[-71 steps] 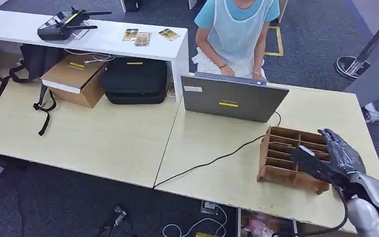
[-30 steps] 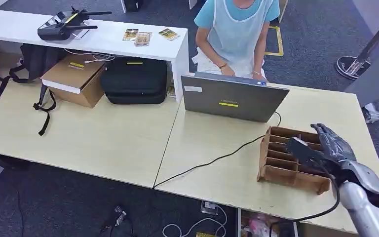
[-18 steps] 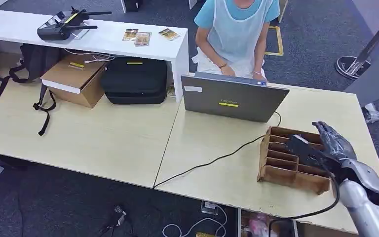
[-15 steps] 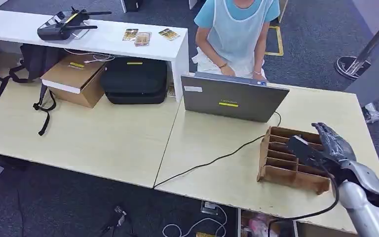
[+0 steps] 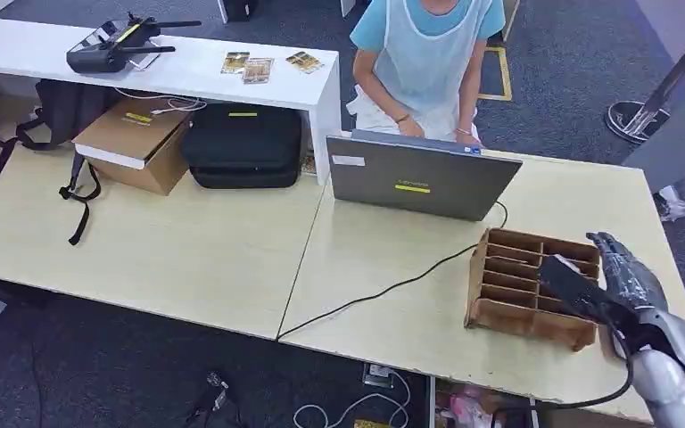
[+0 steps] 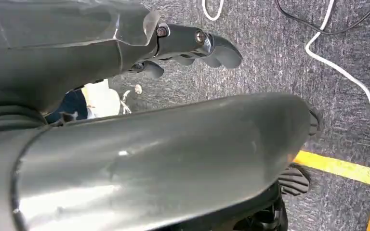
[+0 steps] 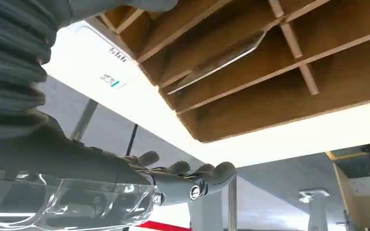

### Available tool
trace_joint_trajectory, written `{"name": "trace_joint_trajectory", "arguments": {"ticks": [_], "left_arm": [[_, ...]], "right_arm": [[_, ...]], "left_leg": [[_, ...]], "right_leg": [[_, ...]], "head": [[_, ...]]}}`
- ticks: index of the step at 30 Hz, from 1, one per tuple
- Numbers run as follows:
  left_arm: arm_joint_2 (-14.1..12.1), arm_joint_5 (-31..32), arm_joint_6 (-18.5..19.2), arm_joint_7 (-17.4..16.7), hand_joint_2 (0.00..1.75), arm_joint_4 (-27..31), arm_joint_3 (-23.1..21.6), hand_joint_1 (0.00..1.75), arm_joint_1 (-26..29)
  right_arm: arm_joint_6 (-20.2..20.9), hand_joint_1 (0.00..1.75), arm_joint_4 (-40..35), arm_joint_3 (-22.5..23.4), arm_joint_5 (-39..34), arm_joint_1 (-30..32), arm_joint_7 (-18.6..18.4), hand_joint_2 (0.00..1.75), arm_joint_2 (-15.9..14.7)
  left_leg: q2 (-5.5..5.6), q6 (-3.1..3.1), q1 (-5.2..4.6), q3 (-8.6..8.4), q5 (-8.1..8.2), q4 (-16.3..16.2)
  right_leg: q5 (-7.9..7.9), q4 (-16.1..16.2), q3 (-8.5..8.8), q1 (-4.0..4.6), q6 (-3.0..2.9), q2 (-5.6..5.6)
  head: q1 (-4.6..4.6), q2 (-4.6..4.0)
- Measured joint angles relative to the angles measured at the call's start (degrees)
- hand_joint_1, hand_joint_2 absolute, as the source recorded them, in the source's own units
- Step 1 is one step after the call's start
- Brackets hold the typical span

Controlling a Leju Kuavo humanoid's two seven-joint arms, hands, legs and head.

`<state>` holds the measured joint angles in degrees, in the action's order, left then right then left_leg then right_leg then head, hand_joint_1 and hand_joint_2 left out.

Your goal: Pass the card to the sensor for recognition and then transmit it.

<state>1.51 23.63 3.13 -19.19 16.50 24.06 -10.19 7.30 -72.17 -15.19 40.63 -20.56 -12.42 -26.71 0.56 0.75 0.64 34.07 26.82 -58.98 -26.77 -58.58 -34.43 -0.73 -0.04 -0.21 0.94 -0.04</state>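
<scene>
Card (image 7: 217, 60): we find it lying tilted inside a compartment of the wooden organiser (image 5: 517, 276), near the table's (image 5: 392, 312) right edge. Right hand (image 5: 620, 276): just beside the organiser, apart from the card, fingers loose, holding nothing.

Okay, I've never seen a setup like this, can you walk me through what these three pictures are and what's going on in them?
This is a humanoid robot with two silver arms and many-fingered hands. The head view looks down from its body onto a pale table. On it stand a grey laptop, where a person sits, and a wooden slotted box. The right hand hovers open over that box, holding nothing. The right wrist view, from a camera behind that hand, shows the box's compartments close up, with a thin card leaning in one. The left wrist view shows the left hand hanging over grey carpet, fingers curled, holding nothing.
</scene>
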Motion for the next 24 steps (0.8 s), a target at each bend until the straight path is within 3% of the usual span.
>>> {"name": "trace_joint_trajectory", "arguments": {"ticks": [5,16,24], "left_arm": [[-0.07,-0.24,0.00,0.00,0.00,0.00,0.00,0.00,0.08],[-0.11,0.63,0.11,0.00,0.00,0.02,0.00,0.00,0.04],[-0.11,1.03,0.33,0.00,0.00,0.02,0.00,0.00,-0.11]], "right_arm": [[0.76,0.28,-2.34,0.92,0.94,1.12,-0.20,1.75,-0.07],[1.27,0.16,-3.34,1.81,1.51,2.25,-0.15,1.75,-0.20],[2.58,0.24,-3.82,2.23,1.59,2.97,-0.04,1.75,-0.44]], "left_leg": [[0.00,0.00,0.00,0.00,-0.01,0.00],[0.00,0.00,0.00,-0.01,-0.01,0.00],[-0.01,0.00,0.00,-0.01,-0.01,0.00]], "right_leg": [[0.00,-0.01,0.01,0.00,0.00,0.00],[0.00,0.00,0.01,0.00,0.00,-0.01],[0.00,0.00,0.02,0.00,0.00,0.00]], "head": [[0.00,0.00],[0.00,0.00],[0.00,0.00]]}}
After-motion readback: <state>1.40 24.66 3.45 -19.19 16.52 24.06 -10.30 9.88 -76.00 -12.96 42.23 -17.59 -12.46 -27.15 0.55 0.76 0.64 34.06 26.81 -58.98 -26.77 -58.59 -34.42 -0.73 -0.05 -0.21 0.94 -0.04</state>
